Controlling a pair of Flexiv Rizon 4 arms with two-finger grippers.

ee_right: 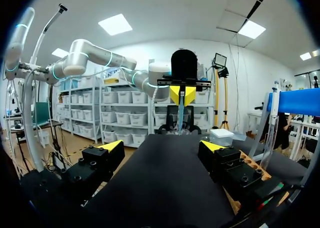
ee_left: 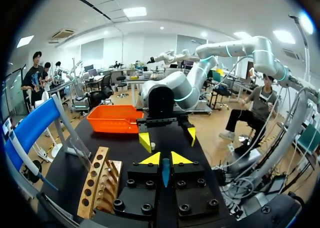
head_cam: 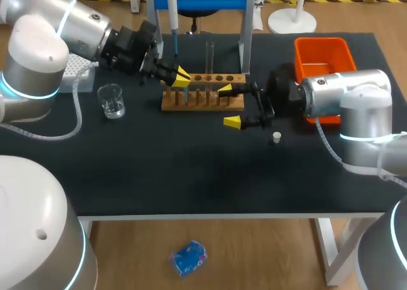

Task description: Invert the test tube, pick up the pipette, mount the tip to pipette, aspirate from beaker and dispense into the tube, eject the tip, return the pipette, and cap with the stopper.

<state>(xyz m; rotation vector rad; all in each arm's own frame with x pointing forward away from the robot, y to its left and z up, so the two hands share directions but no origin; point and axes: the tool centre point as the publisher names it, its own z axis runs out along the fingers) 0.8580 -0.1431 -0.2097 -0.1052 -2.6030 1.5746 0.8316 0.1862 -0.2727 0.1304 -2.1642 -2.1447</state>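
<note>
Left gripper (head_cam: 180,79) clamped on thin teal tip (ee_right: 179,115) above rack (head_cam: 197,103) left end. Right gripper (head_cam: 230,105) spread, empty, at rack's right end. Pipette (head_cam: 172,13) on far stand. Likely the tip-mounting step; next needs tip handed over to right gripper.

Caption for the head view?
Left gripper, jaws shut on a blue tube, over the rack; right gripper, jaws open, beside the rack.
</note>
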